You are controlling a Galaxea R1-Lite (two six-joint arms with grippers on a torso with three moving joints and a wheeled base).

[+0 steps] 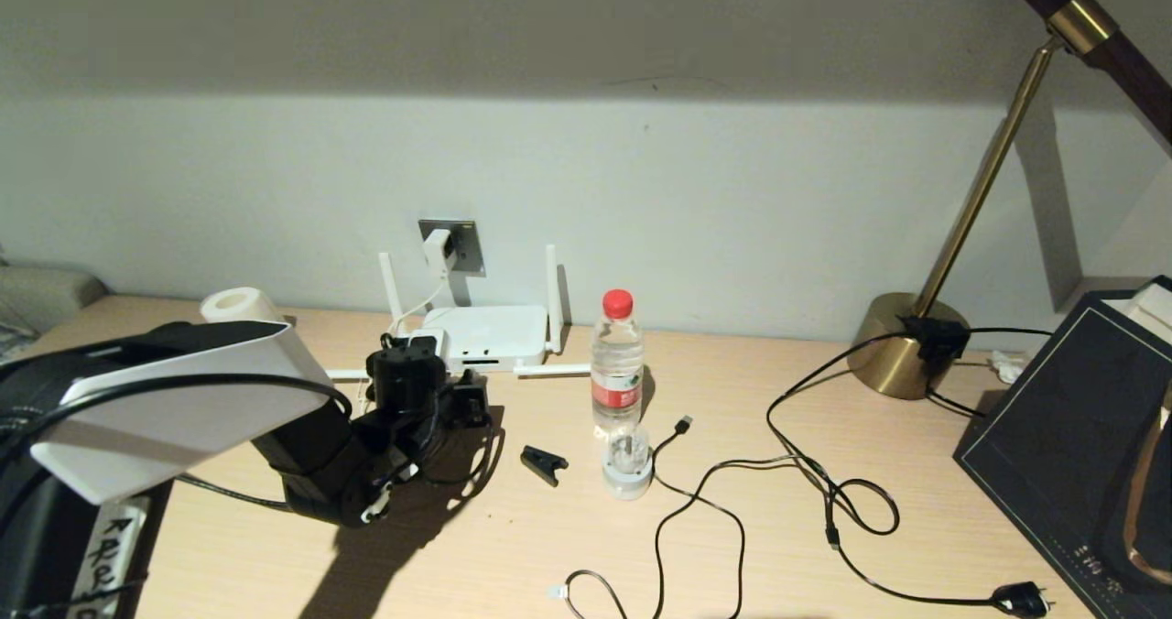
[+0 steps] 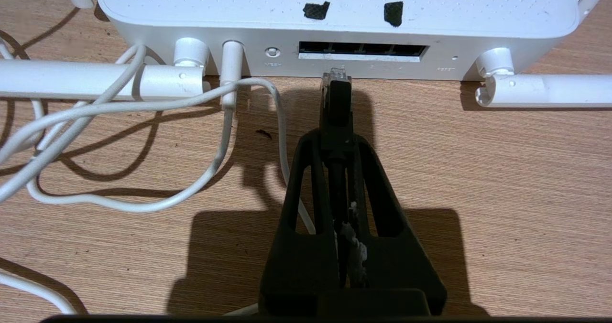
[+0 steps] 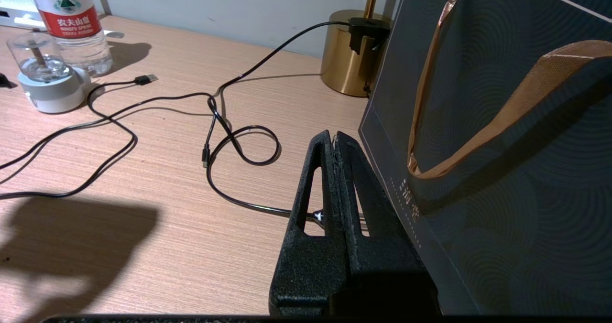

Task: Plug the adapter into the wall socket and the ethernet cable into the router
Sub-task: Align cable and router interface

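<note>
The white router (image 1: 490,331) lies against the wall with its antennas spread. Above it, the white adapter (image 1: 438,251) sits in the grey wall socket (image 1: 465,245), and its thin white cord (image 2: 143,98) runs down to the router. My left gripper (image 2: 337,139) is shut on the ethernet cable's black connector (image 2: 337,98), low over the desk. The clear tip stands just outside the row of dark ports (image 2: 361,50), near its left end. My right gripper (image 3: 333,139) is shut on nothing, hanging beside the dark bag at the desk's right.
A water bottle (image 1: 617,363), a small white-based glass gadget (image 1: 627,468) and a black clip (image 1: 544,463) stand right of the router. Thin black cords (image 1: 732,472) loop over the middle. A brass lamp base (image 1: 906,344) and dark bag (image 1: 1071,418) fill the right.
</note>
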